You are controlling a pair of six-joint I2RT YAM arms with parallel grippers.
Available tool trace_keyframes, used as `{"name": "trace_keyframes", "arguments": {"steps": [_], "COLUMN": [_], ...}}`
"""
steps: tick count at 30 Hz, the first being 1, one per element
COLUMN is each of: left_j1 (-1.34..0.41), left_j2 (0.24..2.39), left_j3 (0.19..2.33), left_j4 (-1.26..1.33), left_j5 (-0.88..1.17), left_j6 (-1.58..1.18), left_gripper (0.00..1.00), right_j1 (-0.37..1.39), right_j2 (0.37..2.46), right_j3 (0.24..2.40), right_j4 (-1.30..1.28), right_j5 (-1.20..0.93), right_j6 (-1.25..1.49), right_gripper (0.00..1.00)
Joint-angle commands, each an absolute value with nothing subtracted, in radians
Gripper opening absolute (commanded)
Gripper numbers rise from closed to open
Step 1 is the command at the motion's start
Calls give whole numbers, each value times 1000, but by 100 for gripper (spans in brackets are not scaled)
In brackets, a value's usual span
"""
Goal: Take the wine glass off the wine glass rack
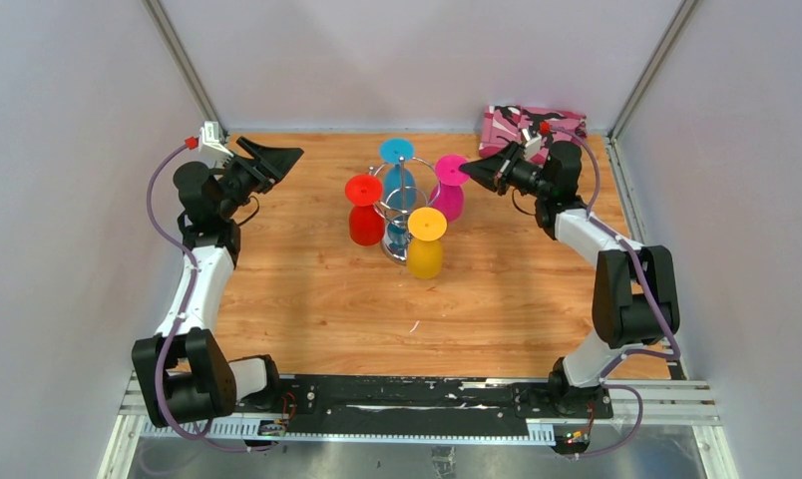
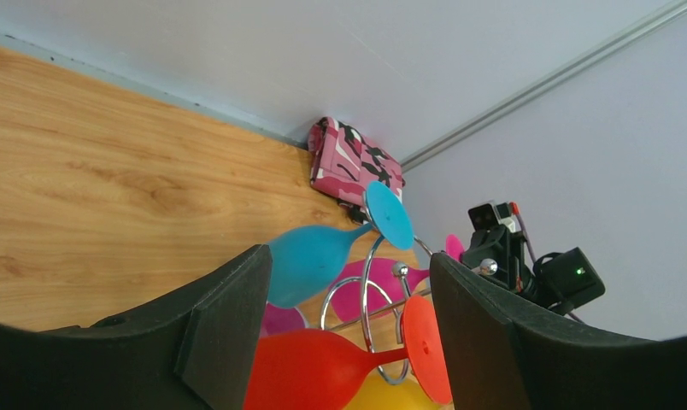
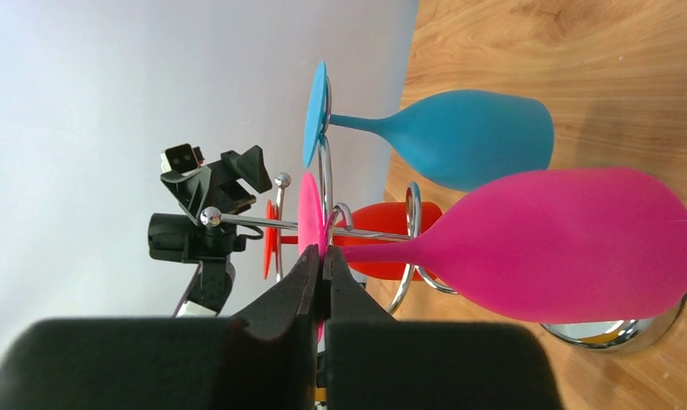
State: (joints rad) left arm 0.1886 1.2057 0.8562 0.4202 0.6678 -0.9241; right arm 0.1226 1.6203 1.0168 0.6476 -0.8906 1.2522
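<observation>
1. Two arms, only the right one holding anything. Nearest me on the table, the yellow glass hangs upside down on the wine glass rack.
2. Left gripper: jaws wide open, well apart from the rack, pointed toward the red glass.
3. Right gripper: jaws pressed shut on the foot of the pink glass.
4. Blue glass hangs at the back.
5. Looks like the grasp stage to me. Next, the right jaws probably need to stay shut on the pink foot and slide it out along its wire arm.
</observation>
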Motion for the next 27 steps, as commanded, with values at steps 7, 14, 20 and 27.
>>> {"name": "trace_keyframes", "arguments": {"steps": [7, 14, 20, 27], "left_j1": [193, 193, 193, 192], "left_j2": [1209, 1212, 1205, 1199], "left_j3": [847, 844, 842, 853], "left_j4": [423, 423, 423, 423], "left_j5": [675, 676, 676, 676], "left_j6": [-905, -904, -897, -896], "left_gripper": [73, 72, 74, 74], "right_j1": [127, 105, 57, -61], "right_j2": [1532, 1505, 1510, 1425], "right_j3": [1046, 1085, 1085, 1109], "right_j4": [476, 363, 333, 228], "right_j5": [-797, -742, -720, -700], "right_j6": [1287, 1207, 1171, 1077], "right_gripper": [0, 0, 0, 0]}}
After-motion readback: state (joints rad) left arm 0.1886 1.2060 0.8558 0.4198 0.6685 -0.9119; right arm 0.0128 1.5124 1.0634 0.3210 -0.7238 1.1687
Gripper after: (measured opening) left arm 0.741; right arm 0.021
